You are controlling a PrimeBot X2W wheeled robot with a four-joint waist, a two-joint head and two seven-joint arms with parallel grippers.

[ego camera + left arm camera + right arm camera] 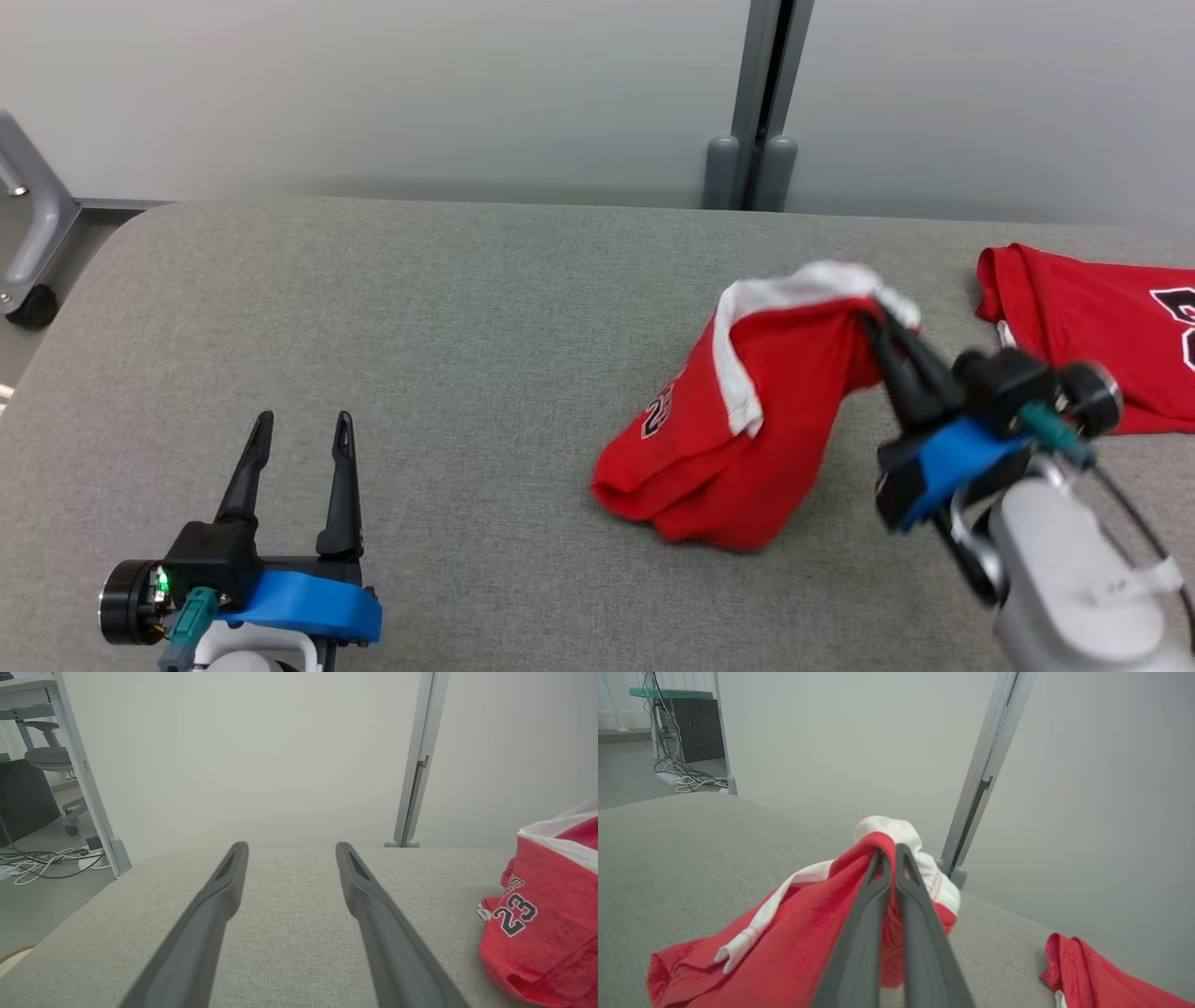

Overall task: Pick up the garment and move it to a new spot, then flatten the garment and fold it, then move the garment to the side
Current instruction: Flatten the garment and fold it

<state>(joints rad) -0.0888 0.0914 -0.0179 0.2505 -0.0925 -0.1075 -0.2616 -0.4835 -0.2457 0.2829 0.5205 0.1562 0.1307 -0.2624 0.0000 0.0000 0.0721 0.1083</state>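
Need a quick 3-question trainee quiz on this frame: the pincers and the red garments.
1. True or false: the left pincer is shut on cloth.
2. Which number is printed on the garment that the right pincer holds? A) 23 B) 45 C) 7
3. Fill in: the second garment lies on the table to the robot's ____ of the held one.
Key: 1 false, it is open and empty. 2 A. 3 right.
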